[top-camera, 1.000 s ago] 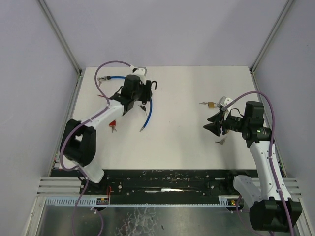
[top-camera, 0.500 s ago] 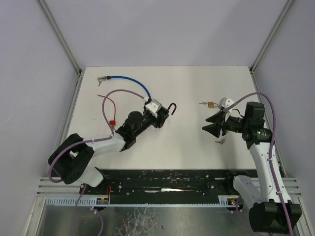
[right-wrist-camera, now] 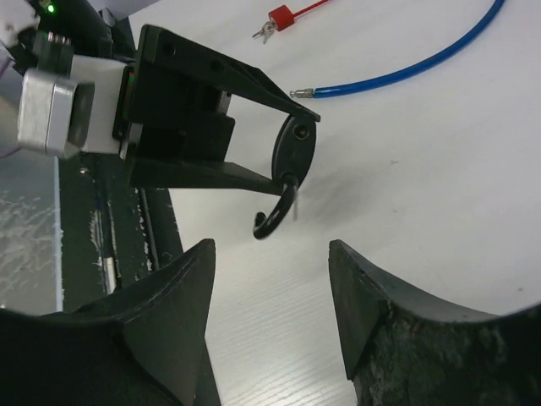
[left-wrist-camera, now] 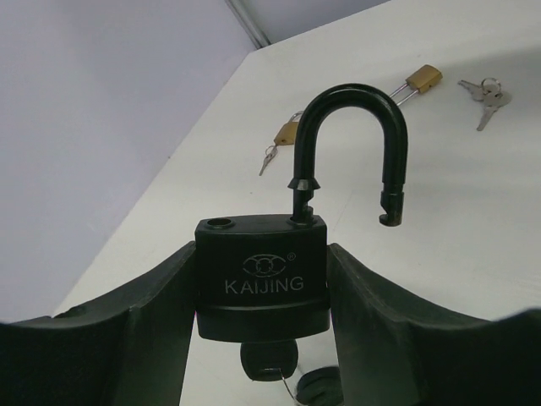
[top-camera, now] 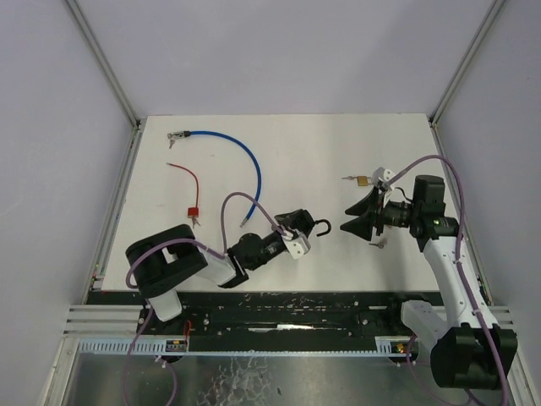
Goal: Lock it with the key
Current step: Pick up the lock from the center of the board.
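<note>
At the near centre of the white counter (top-camera: pixel 313 161), the left tool (top-camera: pixel 301 232) is clamped on the body of the black KAIJING padlock (left-wrist-camera: pixel 262 275), one finger against each side. The padlock's curved black shackle (left-wrist-camera: pixel 351 144) stands open, its free end clear of the body. Beneath the body a black-headed key (left-wrist-camera: pixel 269 364) appears to sit in the keyway. The right tool (top-camera: pixel 357 222) hovers close to the right of the padlock without touching it, its fingers spread wide with nothing between them.
</note>
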`<state>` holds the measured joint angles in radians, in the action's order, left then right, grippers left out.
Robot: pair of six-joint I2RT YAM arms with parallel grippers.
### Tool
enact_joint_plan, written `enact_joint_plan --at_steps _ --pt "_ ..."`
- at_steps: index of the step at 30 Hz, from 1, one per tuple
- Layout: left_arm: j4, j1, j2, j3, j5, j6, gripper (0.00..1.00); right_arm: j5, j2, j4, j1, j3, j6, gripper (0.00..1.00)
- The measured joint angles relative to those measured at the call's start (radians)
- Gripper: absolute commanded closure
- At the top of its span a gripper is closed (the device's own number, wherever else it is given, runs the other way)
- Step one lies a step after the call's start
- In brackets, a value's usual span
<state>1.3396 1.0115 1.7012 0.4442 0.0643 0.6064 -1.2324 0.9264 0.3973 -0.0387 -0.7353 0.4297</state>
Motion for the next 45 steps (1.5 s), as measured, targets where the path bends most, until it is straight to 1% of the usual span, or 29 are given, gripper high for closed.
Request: enact_joint_plan --at_steps 3,9,14,15,17,19,21,24,28,33,37,39,40,41,43,44,45 --pt "0.017 0.021 0.045 0.031 0.031 0.061 1.0 0.005 0.059 -0.014 0.021 0.0 -0.043 0.39" --pt "0.048 0.052 0.095 0.089 0.092 0.142 1.0 0.069 0.197 -0.012 0.08 0.0 -0.098 0.4" --pt "0.06 0.071 0.118 0.117 0.116 0.17 1.0 0.106 0.221 -0.013 0.113 0.0 -0.123 0.43" --pt "0.061 0.074 0.12 0.119 0.12 0.175 1.0 0.113 0.22 -0.018 0.117 0.0 -0.129 0.45" --pt "0.063 0.078 0.126 0.123 0.124 0.182 1.0 0.125 0.22 -0.027 0.119 0.0 -0.146 0.54" --pt "0.063 0.082 0.134 0.13 0.13 0.19 1.0 0.133 0.219 -0.039 0.119 0.0 -0.157 0.59" --pt "0.064 0.085 0.139 0.133 0.134 0.196 1.0 0.14 0.219 -0.048 0.12 0.0 -0.168 0.67" --pt "0.064 0.088 0.143 0.133 0.141 0.2 1.0 0.143 0.219 -0.051 0.12 0.0 -0.179 0.75" --pt "0.064 0.089 0.145 0.134 0.146 0.203 1.0 0.144 0.219 -0.052 0.121 0.0 -0.188 0.79" --pt "0.064 0.09 0.145 0.134 0.15 0.204 1.0 0.15 0.219 -0.052 0.121 0.0 -0.195 0.76" --pt "0.064 0.095 0.146 0.138 0.154 0.204 1.0 0.151 0.219 -0.051 0.126 0.0 -0.195 0.78" --pt "0.065 0.095 0.147 0.145 0.154 0.204 1.0 0.152 0.219 -0.052 0.127 0.0 -0.195 0.87" --pt "0.065 0.095 0.147 0.148 0.156 0.204 1.0 0.152 0.219 -0.052 0.128 0.0 -0.195 0.95" --pt "0.065 0.095 0.147 0.148 0.158 0.204 1.0 0.159 0.219 -0.054 0.129 0.0 -0.195 0.99" --pt "0.063 0.098 0.147 0.148 0.162 0.203 0.99 0.176 0.22 -0.058 0.129 0.0 -0.187 1.0" --pt "0.063 0.099 0.147 0.148 0.164 0.203 0.94 0.177 0.22 -0.054 0.129 -0.002 -0.179 1.0" --pt "0.063 0.101 0.147 0.148 0.169 0.202 0.86 0.179 0.22 -0.045 0.129 -0.005 -0.172 1.0"
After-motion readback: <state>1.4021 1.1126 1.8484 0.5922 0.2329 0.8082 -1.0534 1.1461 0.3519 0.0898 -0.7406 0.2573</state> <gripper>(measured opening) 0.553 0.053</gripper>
